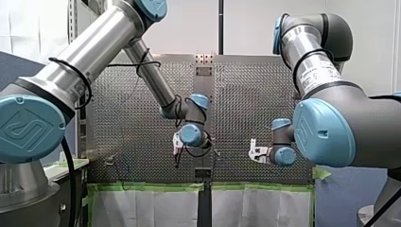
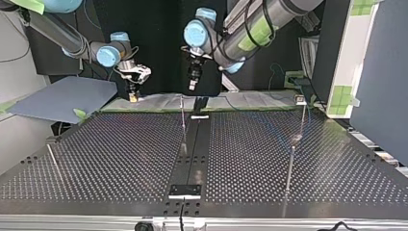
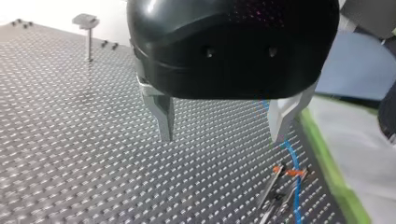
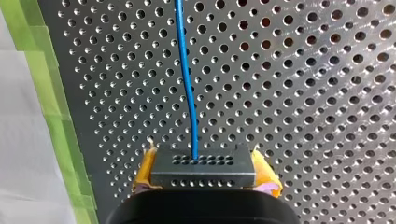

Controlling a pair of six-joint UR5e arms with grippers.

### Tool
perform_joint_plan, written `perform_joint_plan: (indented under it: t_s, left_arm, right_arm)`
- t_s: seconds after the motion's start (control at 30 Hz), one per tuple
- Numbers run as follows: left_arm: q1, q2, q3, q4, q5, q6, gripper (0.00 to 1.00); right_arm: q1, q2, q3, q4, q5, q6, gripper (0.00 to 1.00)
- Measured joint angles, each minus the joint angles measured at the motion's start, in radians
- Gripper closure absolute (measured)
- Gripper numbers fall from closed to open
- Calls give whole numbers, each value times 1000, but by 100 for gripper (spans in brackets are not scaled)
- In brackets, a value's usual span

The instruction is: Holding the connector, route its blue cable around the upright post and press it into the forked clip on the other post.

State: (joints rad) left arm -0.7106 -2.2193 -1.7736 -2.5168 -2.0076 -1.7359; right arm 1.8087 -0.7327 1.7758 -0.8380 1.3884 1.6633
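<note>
Blue cable [image 4: 187, 84]: runs from the connector [image 4: 203, 165] over the perforated table [image 4: 303, 93].
Right gripper [image 4: 204, 173]: yellow pads [image 4: 265, 171] clamp the connector.
Left gripper [image 3: 222, 137]: metal fingers [image 3: 163, 116] spread apart.

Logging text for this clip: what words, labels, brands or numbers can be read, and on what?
None reads as words or numbers.
My left arm's blue joint cap: embossed logo mark, no legible letters.
My right arm's silver tube: dark print, too small to read.
On the connector: nothing.

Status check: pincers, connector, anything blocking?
Right pincer shut on connector. Left pincer open, empty, above table. Blue cable runs ahead from connector. Nothing seen blocking.
</note>
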Motion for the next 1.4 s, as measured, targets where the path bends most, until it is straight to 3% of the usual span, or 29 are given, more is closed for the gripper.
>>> perform_joint_plan:
  t_s: [0.23, 0.53, 0.7, 1.03, 1.4]
  left_arm:
    - [4, 56, -56, 56, -52, -18, 2]
    - [2, 128, -128, 128, -62, -22, 2]
    - [3, 166, -165, 166, -65, -29, 2]
    - [-2, 255, -255, 255, -130, -39, 2]
    - [-6, 343, -343, 333, -136, -41, 2]
  right_arm:
    - [-9, 0, 0, -6, 0, 30, 100]
    - [-26, 0, 0, -19, 0, 51, 100]
    - [-30, 0, 0, -21, -3, 51, 100]
    - [-31, 0, 0, -21, -8, 48, 100]
    - [-37, 0, 0, -20, -7, 51, 100]
